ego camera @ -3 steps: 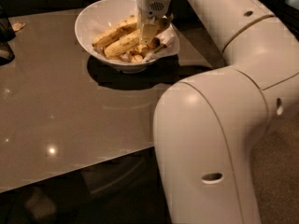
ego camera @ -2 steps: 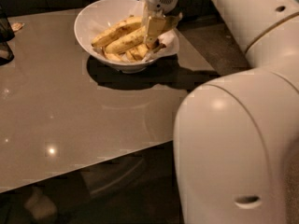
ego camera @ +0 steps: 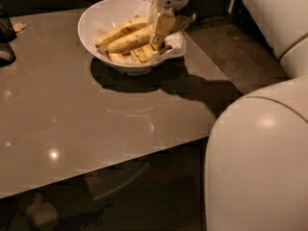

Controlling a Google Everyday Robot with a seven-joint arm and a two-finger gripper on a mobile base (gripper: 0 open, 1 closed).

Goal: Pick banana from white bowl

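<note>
The white bowl (ego camera: pixel 92 14) stands at the far side of the table. Several bananas lie in it. The longest banana (ego camera: pixel 129 40) runs from lower left to upper right, and its right end sticks out past the bowl's rim beside the gripper. My gripper (ego camera: pixel 160 37) reaches down from above at the bowl's right side, and its fingers (ego camera: pixel 161 27) are closed across this banana. A second whole banana (ego camera: pixel 120 30) lies just behind it. Short pieces (ego camera: pixel 137 56) lie in front. Crumpled white paper (ego camera: pixel 177 44) sits at the right rim.
The glossy beige table (ego camera: pixel 96 119) ends just right of the bowl and along the front. A dark object (ego camera: pixel 6 32) stands at the table's far left edge. My white arm and body (ego camera: pixel 260 162) fill the right side. The floor beyond is dark.
My arm has moved further to the right. The gripper has stayed at the bowl's right side, and the long banana's right end now sticks up past the gripper.
</note>
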